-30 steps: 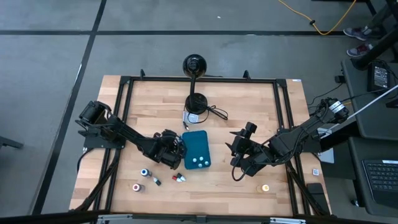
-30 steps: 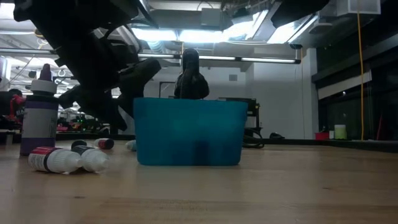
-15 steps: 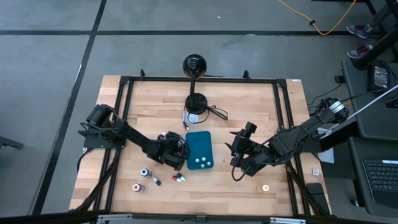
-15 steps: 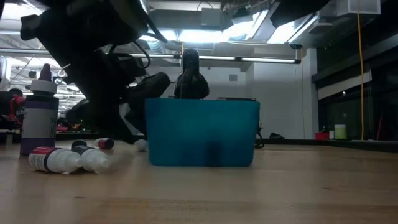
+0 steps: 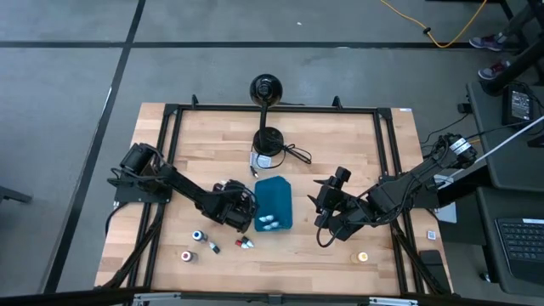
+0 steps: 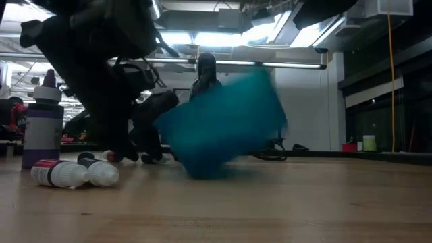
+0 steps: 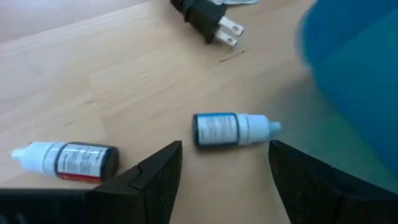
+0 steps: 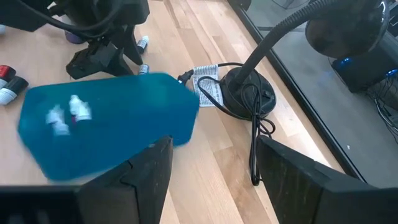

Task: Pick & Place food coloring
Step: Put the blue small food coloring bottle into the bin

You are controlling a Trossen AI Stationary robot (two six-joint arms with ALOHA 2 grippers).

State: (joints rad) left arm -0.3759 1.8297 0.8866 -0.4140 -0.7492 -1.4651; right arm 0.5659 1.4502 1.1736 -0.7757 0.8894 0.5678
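Observation:
The teal tray [image 5: 274, 202] stands tipped and blurred [image 6: 223, 125], one lower edge on the table, with whitish food coloring bottles [image 5: 269, 223] inside. My left gripper [image 5: 245, 200] is open, low over the table and close against the tray's left side. A blue-labelled bottle [image 7: 233, 129] lies on its side just ahead of the gap between its fingers [image 7: 225, 152]; a red-and-white-labelled one [image 7: 65, 160] lies beside it. My right gripper [image 5: 321, 212] hangs open to the right of the tray, with nothing between its fingers [image 8: 221, 180]. My left gripper stands against the tray's left wall [image 5: 257, 204] in the high view. The gripper's own body hides the spot, so I cannot tell whether it touches the tray. Its fingers touch no bottle.
Loose bottles lie near the front left [image 5: 197, 235] [image 5: 185, 254] [image 5: 246, 243], and an orange one sits at the front right [image 5: 363, 256]. A black lamp base [image 5: 270, 140] with cord and plug [image 7: 205, 22] sits behind the tray. Black rails [image 5: 170, 153] frame the table.
My left gripper has sunk toward the table. The tray first slid a little toward the table's right edge, then tipped up, its right side rising while its lower left edge stays down.

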